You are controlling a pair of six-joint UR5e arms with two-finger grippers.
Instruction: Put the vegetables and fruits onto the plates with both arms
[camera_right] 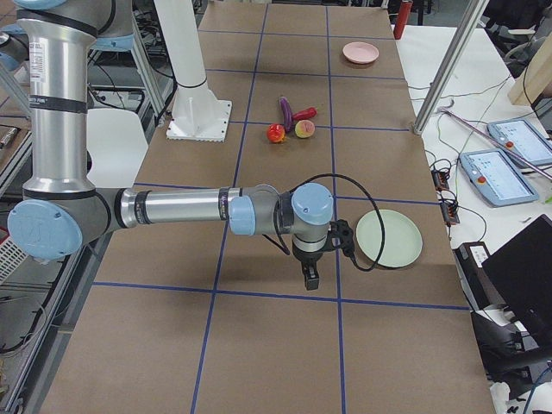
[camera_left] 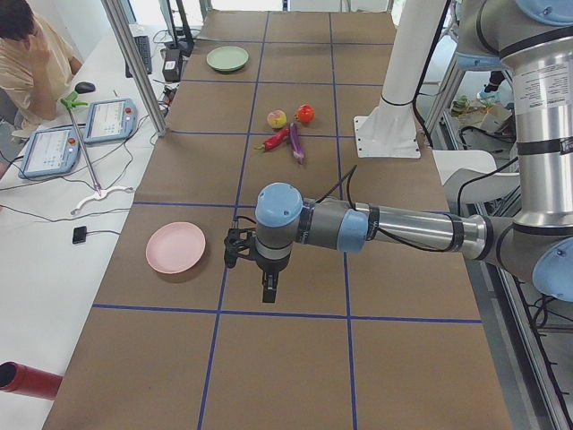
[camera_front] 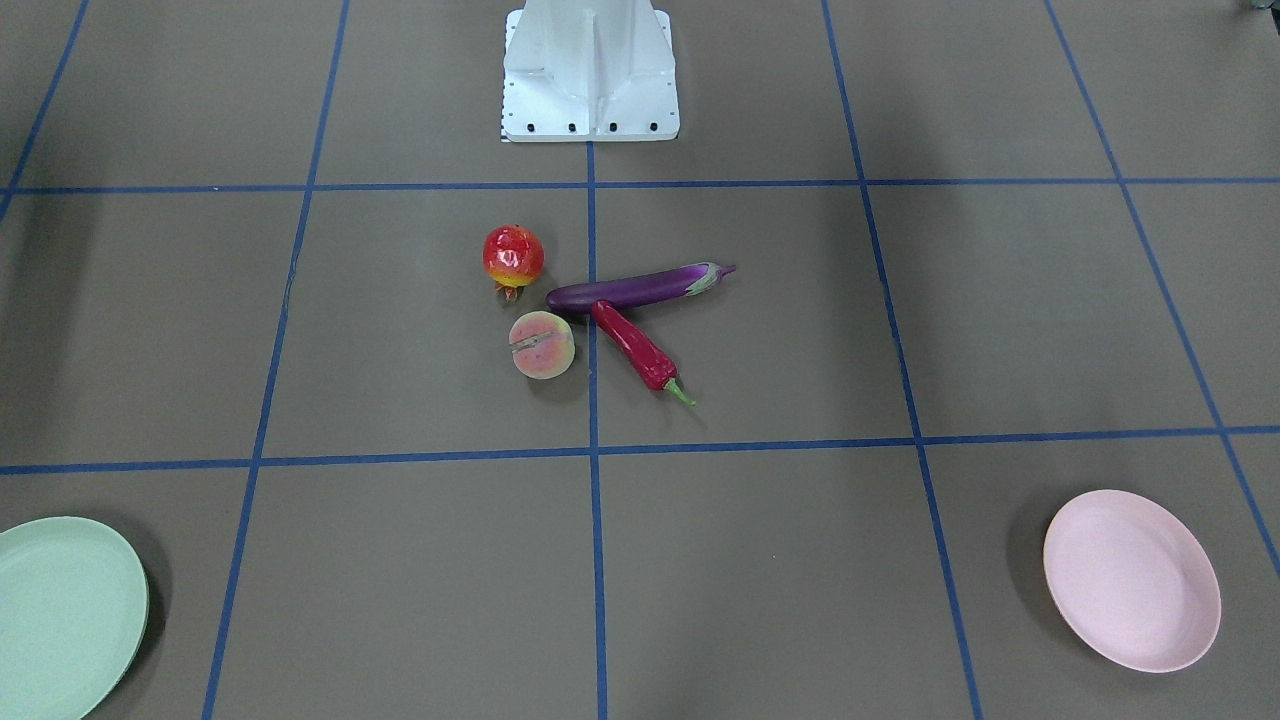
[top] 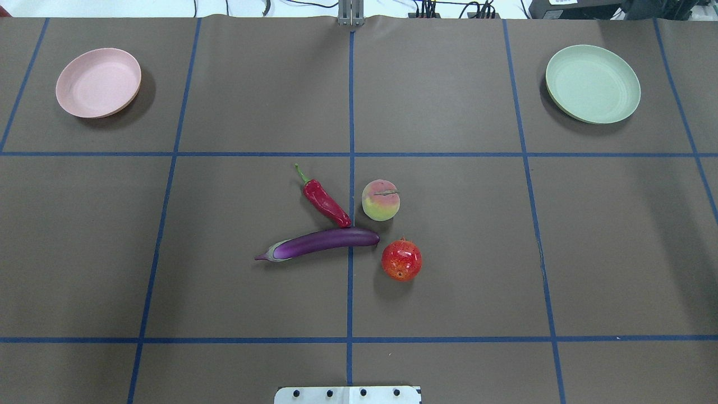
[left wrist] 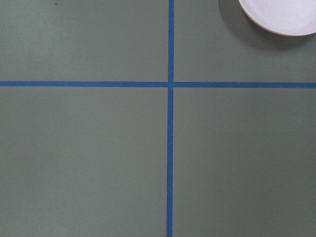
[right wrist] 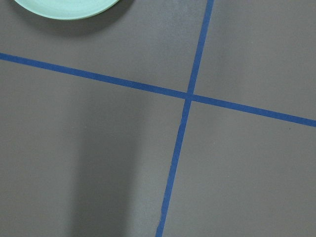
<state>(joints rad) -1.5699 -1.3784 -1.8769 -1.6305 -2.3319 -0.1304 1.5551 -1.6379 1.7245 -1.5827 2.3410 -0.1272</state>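
we see left claw (camera_left: 269,288) above the bench (camera_left: 286,376) near the pink plate (camera_left: 175,247), right claw (camera_right: 309,274) near the green plate (camera_right: 389,238), we cannot tell if either is open

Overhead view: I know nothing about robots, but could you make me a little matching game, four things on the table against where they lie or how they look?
Things:
1. eggplant
2. chili pepper
3. pomegranate
4. pink plate

Descriptions:
A. empty, in the view's far left corner
B. round, just right of the centre blue line
C. lies across the centre blue line
D. green stem pointing away from the robot, other end against the eggplant

Pairs: 1-C, 2-D, 3-B, 4-A
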